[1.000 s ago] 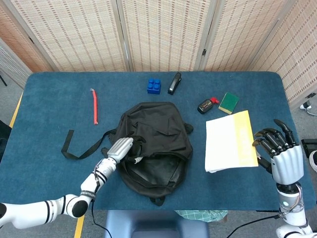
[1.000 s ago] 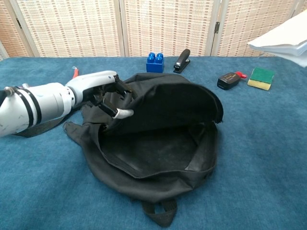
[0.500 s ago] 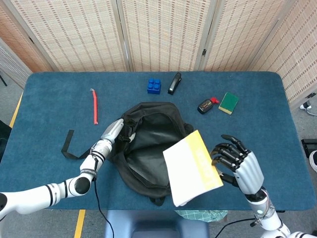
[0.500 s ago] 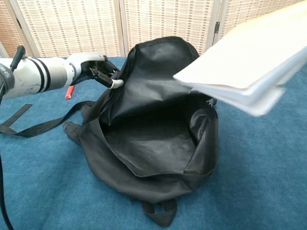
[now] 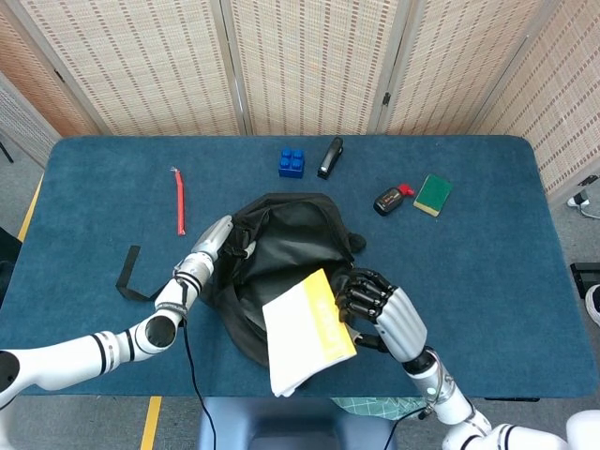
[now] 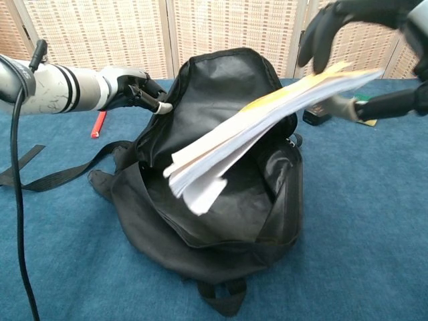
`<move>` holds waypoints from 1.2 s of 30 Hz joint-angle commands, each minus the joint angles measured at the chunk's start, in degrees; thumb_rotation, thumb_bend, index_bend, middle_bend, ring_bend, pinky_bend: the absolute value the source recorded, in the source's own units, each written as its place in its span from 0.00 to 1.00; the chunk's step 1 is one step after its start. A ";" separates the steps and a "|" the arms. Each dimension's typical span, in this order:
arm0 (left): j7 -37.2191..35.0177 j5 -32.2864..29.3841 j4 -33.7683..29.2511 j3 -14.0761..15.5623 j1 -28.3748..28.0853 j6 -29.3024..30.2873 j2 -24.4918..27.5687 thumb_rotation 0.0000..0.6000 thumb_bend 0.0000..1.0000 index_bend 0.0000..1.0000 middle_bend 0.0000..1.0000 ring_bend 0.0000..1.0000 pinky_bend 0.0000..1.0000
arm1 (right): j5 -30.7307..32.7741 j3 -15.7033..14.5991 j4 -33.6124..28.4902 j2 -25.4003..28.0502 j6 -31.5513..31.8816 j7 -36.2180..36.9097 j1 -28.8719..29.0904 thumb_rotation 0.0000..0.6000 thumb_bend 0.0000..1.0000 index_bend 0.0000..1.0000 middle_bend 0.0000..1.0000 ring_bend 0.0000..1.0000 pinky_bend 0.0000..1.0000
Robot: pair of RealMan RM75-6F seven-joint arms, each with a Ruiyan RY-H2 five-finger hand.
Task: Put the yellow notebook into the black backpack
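The right hand (image 5: 382, 307) grips the yellow notebook (image 5: 307, 330) by its right edge, tilted above the open mouth of the black backpack (image 5: 281, 272). The left hand (image 5: 212, 243) holds the backpack's far-left rim up.

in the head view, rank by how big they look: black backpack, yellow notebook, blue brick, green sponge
1. black backpack
2. yellow notebook, though it is held up nearer the camera, so it looks enlarged
3. blue brick and green sponge look about alike; I won't rank them

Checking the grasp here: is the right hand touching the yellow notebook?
Touching: chest view shows the right hand pinching the yellow notebook, fingers above, thumb beneath.
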 commanded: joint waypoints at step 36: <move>-6.35 3.84 -2.84 1.79 2.06 -2.83 3.71 1.00 0.78 0.73 0.32 0.24 0.00 | 6.54 -4.57 53.68 -26.69 -6.21 -2.90 7.63 1.00 0.43 0.84 0.51 0.45 0.27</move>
